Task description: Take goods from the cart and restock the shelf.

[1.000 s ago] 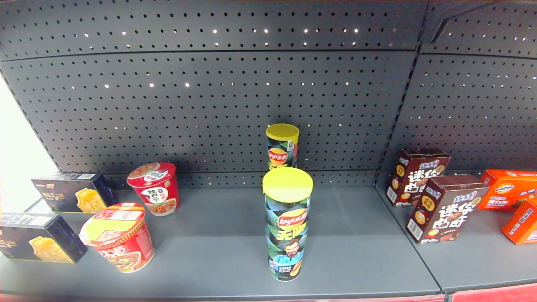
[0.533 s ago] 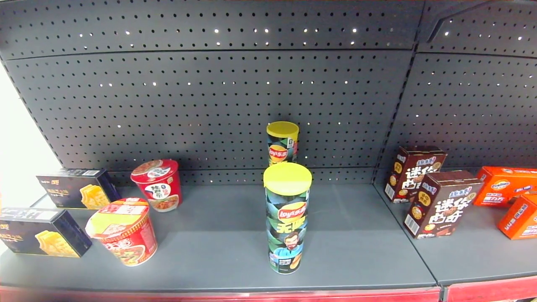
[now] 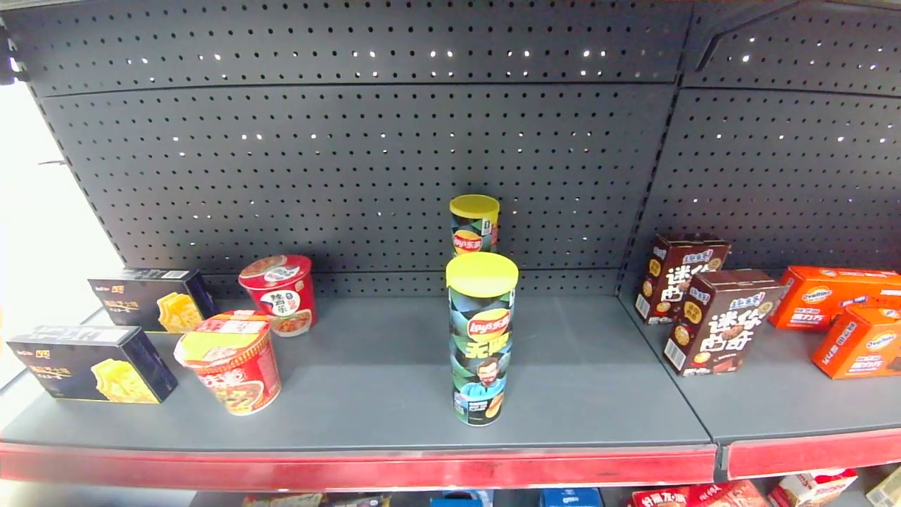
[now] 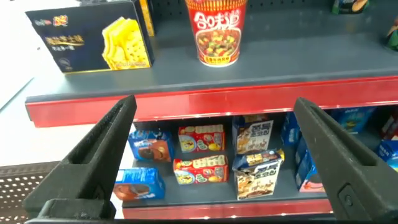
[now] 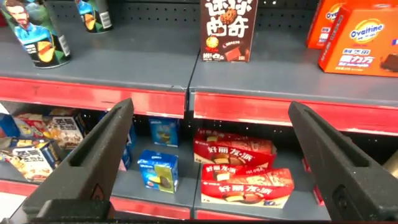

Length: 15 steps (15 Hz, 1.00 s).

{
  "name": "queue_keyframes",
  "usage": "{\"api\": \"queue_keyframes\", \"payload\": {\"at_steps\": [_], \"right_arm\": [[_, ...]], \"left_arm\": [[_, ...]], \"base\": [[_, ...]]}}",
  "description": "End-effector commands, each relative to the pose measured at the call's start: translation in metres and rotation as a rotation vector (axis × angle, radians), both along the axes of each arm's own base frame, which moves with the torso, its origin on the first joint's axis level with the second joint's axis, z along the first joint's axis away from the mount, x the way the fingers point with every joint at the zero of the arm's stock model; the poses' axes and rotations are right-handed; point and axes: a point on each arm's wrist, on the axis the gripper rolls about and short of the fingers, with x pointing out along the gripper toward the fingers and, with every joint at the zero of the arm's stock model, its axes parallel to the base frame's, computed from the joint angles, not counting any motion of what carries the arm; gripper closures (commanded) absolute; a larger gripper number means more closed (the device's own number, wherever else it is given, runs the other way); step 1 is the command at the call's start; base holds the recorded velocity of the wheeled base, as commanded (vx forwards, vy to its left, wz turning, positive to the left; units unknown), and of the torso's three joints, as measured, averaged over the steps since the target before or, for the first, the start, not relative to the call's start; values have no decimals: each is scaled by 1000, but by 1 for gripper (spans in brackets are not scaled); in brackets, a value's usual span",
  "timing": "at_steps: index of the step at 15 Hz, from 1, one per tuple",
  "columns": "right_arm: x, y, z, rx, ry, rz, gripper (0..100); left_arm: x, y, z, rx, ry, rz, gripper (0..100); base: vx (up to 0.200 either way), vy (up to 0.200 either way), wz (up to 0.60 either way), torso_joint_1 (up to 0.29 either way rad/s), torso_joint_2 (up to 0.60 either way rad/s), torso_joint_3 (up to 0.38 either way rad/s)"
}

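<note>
On the grey shelf [image 3: 591, 394] a tall chip can with a yellow lid [image 3: 481, 338] stands upright near the front, and a second can [image 3: 474, 224] stands behind it at the pegboard. My left gripper [image 4: 214, 106] is open and holds nothing, in front of the shelf's red edge [image 4: 205, 102] below a red cup noodle [image 4: 216, 30] and a dark box [image 4: 93, 36]. My right gripper [image 5: 211, 107] is open with nothing between its fingers, facing the red edge below a brown snack box [image 5: 225, 28] and the front chip can [image 5: 37, 31].
Two red cup noodles [image 3: 232, 370] and two dark boxes [image 3: 95, 362] sit at the shelf's left. Brown boxes [image 3: 718, 320] and orange boxes [image 3: 855, 338] stand at the right. A lower shelf holds several packs [image 5: 239, 165]. Bare shelf lies on either side of the front can.
The whole head picture has shifted: the camera has drawn back, and the shelf's red front edge and the lower shelf have come into sight. The goods stand where they were.
</note>
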Motion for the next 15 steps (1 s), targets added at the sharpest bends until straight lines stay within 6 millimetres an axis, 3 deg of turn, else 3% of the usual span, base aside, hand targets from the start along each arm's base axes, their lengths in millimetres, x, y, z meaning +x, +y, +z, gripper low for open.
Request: {"api": "queue_keyframes", "payload": {"at_steps": [1, 4, 10, 13, 15], "right_arm": [[0, 0, 0, -3, 4, -1, 0], [0, 0, 0, 0, 3, -13, 0], [0, 0, 0, -2, 3, 22, 0], [0, 1, 0, -3, 4, 30, 0], [0, 1, 0, -4, 4, 45, 0]], "left_arm": [[0, 0, 0, -2, 0, 0, 0], [0, 0, 0, -26, 1, 1, 0], [0, 0, 0, -43, 1, 2, 0], [0, 0, 0, -43, 1, 1, 0], [0, 0, 0, -43, 1, 2, 0]], "base": [[0, 0, 0, 0, 0, 0], [0, 0, 600, 4, 4, 2], [0, 0, 0, 0, 0, 0], [0, 0, -600, 4, 1, 5], [0, 0, 0, 0, 0, 0]]}}
